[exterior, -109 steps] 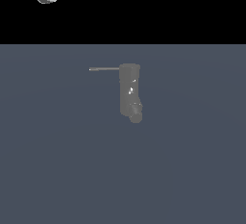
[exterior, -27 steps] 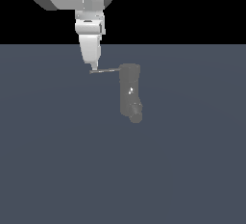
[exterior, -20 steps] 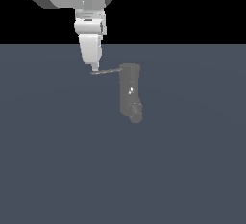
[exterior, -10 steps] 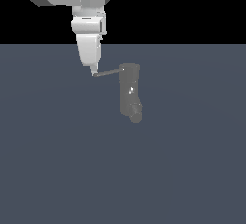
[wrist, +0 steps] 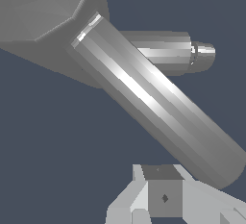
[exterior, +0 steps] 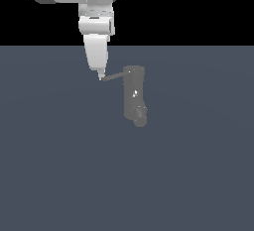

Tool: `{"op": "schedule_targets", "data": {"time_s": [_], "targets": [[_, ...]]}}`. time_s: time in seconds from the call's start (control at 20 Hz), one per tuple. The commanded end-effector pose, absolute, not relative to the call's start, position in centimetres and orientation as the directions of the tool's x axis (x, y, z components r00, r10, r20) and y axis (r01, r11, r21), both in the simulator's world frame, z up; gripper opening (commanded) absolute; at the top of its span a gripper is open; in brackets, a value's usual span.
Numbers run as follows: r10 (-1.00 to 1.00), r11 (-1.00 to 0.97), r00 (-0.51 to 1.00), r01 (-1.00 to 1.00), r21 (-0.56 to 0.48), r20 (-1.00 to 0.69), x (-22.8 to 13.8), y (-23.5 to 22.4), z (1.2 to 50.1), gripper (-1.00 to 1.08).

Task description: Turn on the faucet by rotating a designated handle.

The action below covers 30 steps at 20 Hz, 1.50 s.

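White gripper (exterior: 100, 78) tip touches handle (exterior: 113, 77) end.

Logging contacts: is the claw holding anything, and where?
Nothing visibly clamped; the claw tip meets the handle at its free end.

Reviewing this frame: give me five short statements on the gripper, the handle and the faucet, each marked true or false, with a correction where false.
1. The gripper has its tip at the free end of the handle. True.
2. The handle projects from the top of the faucet toward the exterior view's right. False: it projects toward the exterior view's left.
3. In the exterior view the handle lies level. False: it slopes down toward its free end.
4. The faucet's stub spout is at its lower end in the exterior view. True.
5. The gripper is clamped around the faucet's body. False: it is out at the handle's tip, away from the body.
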State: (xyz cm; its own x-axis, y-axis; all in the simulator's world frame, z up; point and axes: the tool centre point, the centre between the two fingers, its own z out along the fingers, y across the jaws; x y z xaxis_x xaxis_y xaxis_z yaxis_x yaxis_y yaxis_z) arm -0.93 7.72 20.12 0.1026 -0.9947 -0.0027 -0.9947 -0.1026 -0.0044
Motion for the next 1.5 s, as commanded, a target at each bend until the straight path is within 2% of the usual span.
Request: {"op": "schedule_targets", "data": {"time_s": [0.0,0.9,1.0,1.45], "targets": [[-0.996,-0.092,0.092,-0.996,-0.002,0.000,-1.5,6.3,20.1,-1.00],[-0.996,-0.094,0.094,-0.996,0.000,0.000,-5.9,1.2,20.1,-1.00],[-0.995,-0.102,0.102,-0.995,-0.003,-0.001,-5.6,1.9,20.1,-1.00],[-0.995,-0.098,0.098,-0.995,-0.001,-0.001,-5.1,-3.7,20.1,-1.00]]}}
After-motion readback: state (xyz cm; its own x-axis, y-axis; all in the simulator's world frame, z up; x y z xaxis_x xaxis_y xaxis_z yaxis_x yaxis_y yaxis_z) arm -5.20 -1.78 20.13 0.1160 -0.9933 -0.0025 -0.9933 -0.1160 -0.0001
